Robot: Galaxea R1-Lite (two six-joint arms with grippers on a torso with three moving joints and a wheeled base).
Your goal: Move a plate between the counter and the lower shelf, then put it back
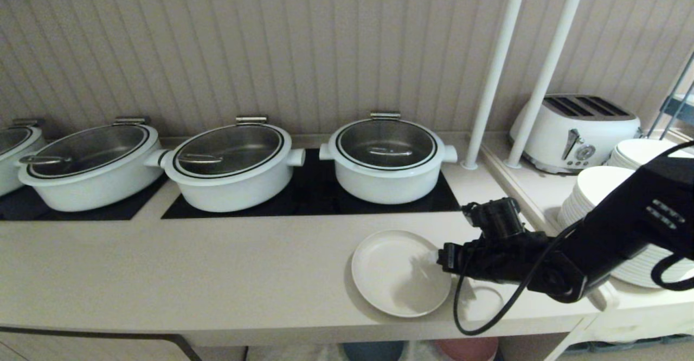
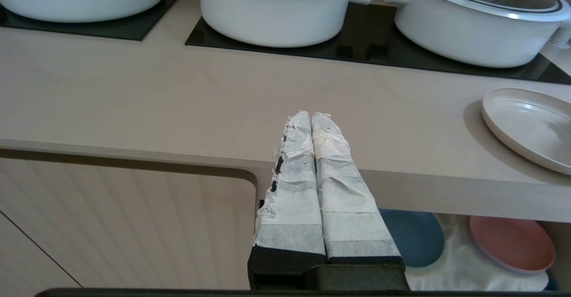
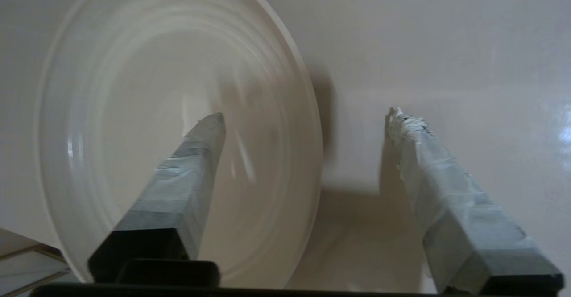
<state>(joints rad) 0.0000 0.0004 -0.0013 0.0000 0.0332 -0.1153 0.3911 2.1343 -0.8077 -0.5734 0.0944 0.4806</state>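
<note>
The cream plate (image 1: 398,271) lies flat on the counter (image 1: 217,263), near its front edge and in front of the rightmost pot. My right gripper (image 1: 440,258) is at the plate's right rim and stands open. In the right wrist view, one finger is over the inside of the plate (image 3: 156,87) and the other over bare counter, with the rim between them; the right gripper (image 3: 307,116) holds nothing. My left gripper (image 2: 311,115) is shut and empty, parked in front of the counter's edge, left of the plate (image 2: 531,127). The lower shelf (image 2: 455,252) shows under the counter.
Four white lidded pots (image 1: 386,158) stand on black panels behind the plate. On the shelf's white cloth lie a blue plate (image 2: 417,239) and a pink plate (image 2: 513,243). Stacked white plates (image 1: 596,187), a toaster (image 1: 574,133) and two white poles (image 1: 490,79) are to the right.
</note>
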